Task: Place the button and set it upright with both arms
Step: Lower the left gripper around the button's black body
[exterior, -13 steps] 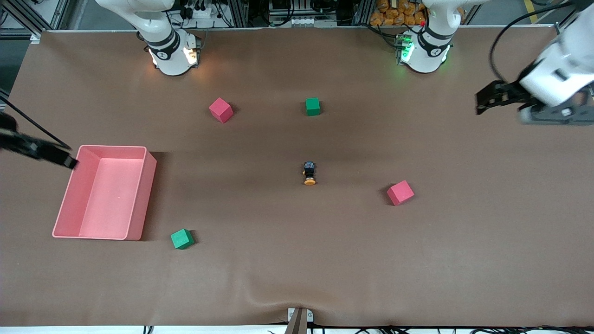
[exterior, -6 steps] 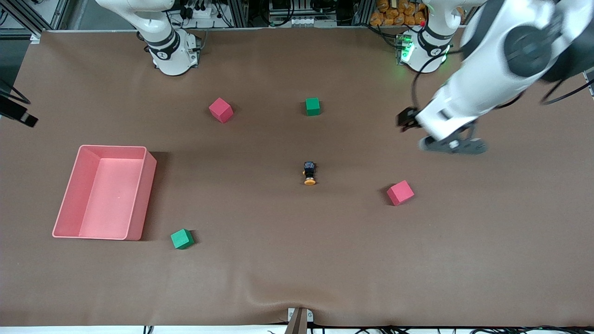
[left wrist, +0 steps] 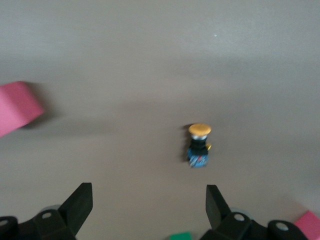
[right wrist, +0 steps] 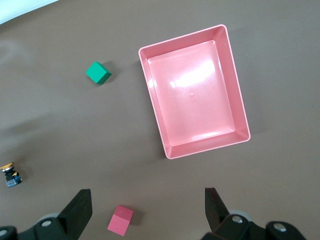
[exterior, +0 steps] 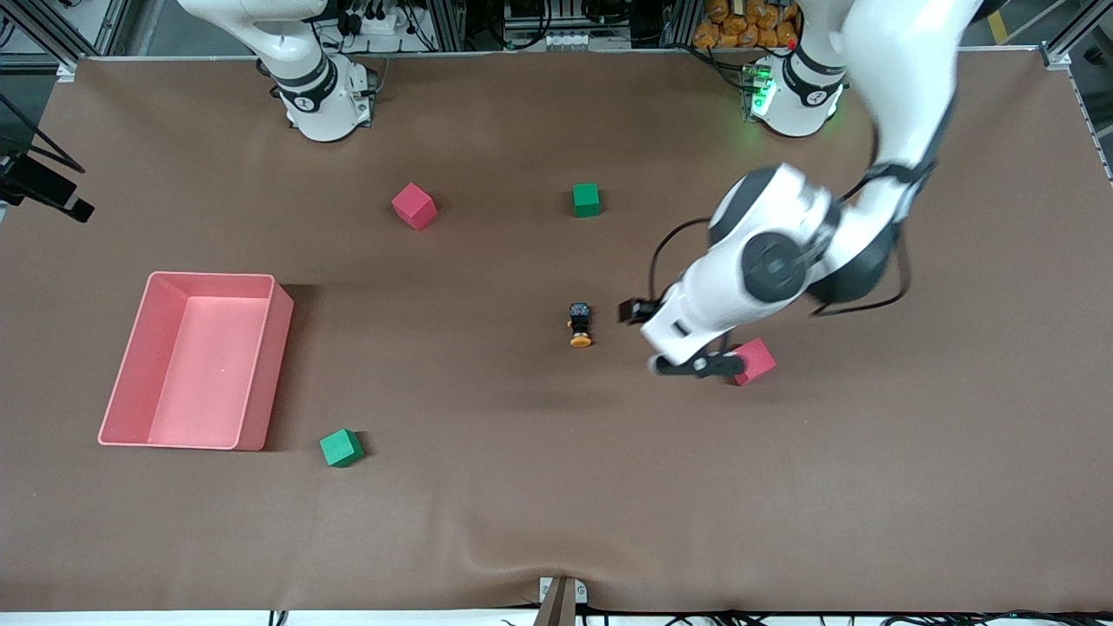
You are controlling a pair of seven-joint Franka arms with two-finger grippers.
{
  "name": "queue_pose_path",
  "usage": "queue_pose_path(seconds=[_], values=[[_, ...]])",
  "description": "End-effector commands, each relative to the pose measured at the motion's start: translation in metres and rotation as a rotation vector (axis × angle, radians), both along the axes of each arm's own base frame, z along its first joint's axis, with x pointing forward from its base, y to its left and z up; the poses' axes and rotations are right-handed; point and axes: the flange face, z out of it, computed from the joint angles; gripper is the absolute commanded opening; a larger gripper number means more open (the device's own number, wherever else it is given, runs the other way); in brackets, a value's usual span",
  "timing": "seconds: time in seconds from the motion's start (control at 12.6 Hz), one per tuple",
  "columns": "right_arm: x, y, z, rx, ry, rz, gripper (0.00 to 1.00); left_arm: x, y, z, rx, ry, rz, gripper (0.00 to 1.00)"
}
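1. Lying on its side near the middle of the desk (exterior: 522, 487), the button (exterior: 581, 323) is seen with its black body farther from the front camera and its orange cap nearer. It has not yet been set upright.
2. The left tool (left wrist: 147, 195) is spread wide with nothing held. It is hung over the desk between the button and a red cube (exterior: 755, 359), just beside the button toward the left arm's end.
3. The right tool (right wrist: 147, 197) is also spread wide and empty. It is held high over the right arm's end of the desk, with the bin (exterior: 280, 348) below it, and it is judged to be waiting.
4. The approach to the button is judged to be the step in hand, and several things could go wrong from here.
5. The button could be knocked or rolled away if one finger is brought down on it off-centre. It is small, and its round cap offers little to stop it.
6. The button could be squeezed out of the jaws if they are closed across the cap and not across the blocky body.
7. The red cube could be brushed by the left wrist, since it lies very close under that arm.
8. The button could be tipped over again once stood up if it is released at a tilt or not steadied by the second tool.
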Motion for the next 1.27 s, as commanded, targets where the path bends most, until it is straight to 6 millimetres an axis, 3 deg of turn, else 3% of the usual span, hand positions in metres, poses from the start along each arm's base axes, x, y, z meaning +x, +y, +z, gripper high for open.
queue_pose_path(seconds=[0.0, 0.48, 0.63, 0.79, 1.19], values=[[0.001, -0.002, 0.003, -0.018, -0.01, -0.002, 1.0, -0.001, -0.035, -0.052, -0.013, 0.02, -0.003, 1.0], [0.011, -0.001, 0.008, -0.028, -0.009, 0.0, 1.0, -0.032, -0.092, -0.134, -0.038, 0.006, -0.038, 1.0], [0.011, -0.002, 0.007, -0.04, -0.002, -0.001, 1.0, -0.038, -0.095, -0.155, 0.001, 0.015, -0.037, 1.0], [0.01, -0.004, 0.007, -0.04, 0.006, -0.004, 1.0, -0.044, -0.099, -0.166, 0.008, 0.028, -0.046, 1.0], [0.009, -0.003, 0.006, -0.04, 0.014, -0.002, 1.0, -0.056, -0.108, -0.17, 0.028, 0.033, -0.08, 0.86]])
